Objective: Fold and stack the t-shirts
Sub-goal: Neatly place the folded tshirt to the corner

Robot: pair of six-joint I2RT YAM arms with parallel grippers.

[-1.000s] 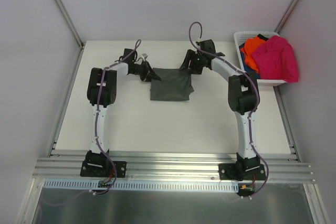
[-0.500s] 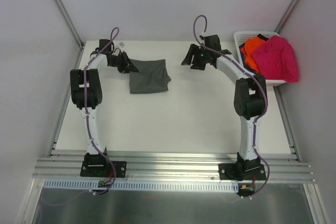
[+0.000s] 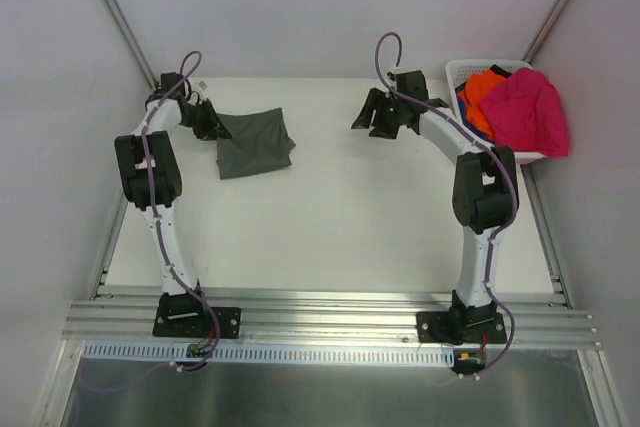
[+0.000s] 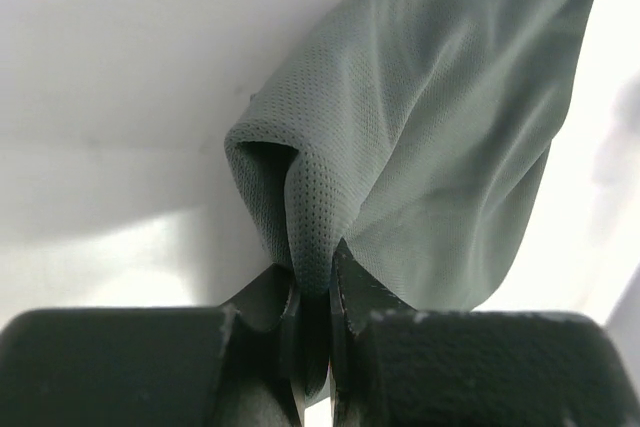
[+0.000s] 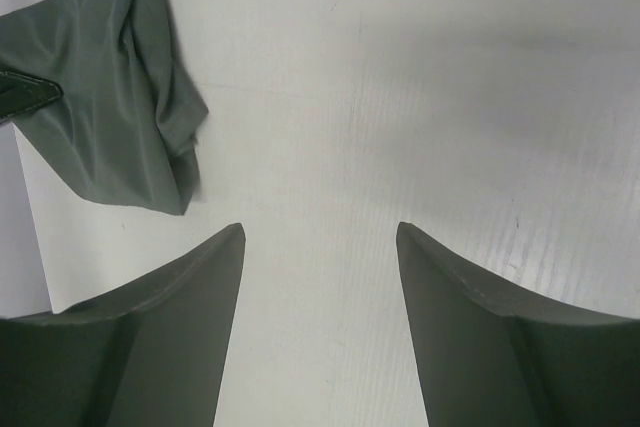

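**Left tool**: at the far-left rear of the worktop. Its jaws are clamped tight on a bunched edge of the grey shirt.

**Grey shirt:** folded and lying on the worktop at the rear left. Over the last second it has been dragged there from rear centre and is now well apart from the right arm. Judgement: the fold is done, and this shirt is being parked as the base of the stack.

**Right tool**: at rear centre-right above bare worktop, jaws spread wide and holding nothing. It is no longer at the shirt's edge.

**Basket**: at the far right, with the orange shirt and pink shirt heaped in it unfolded. Judgement: these come next.
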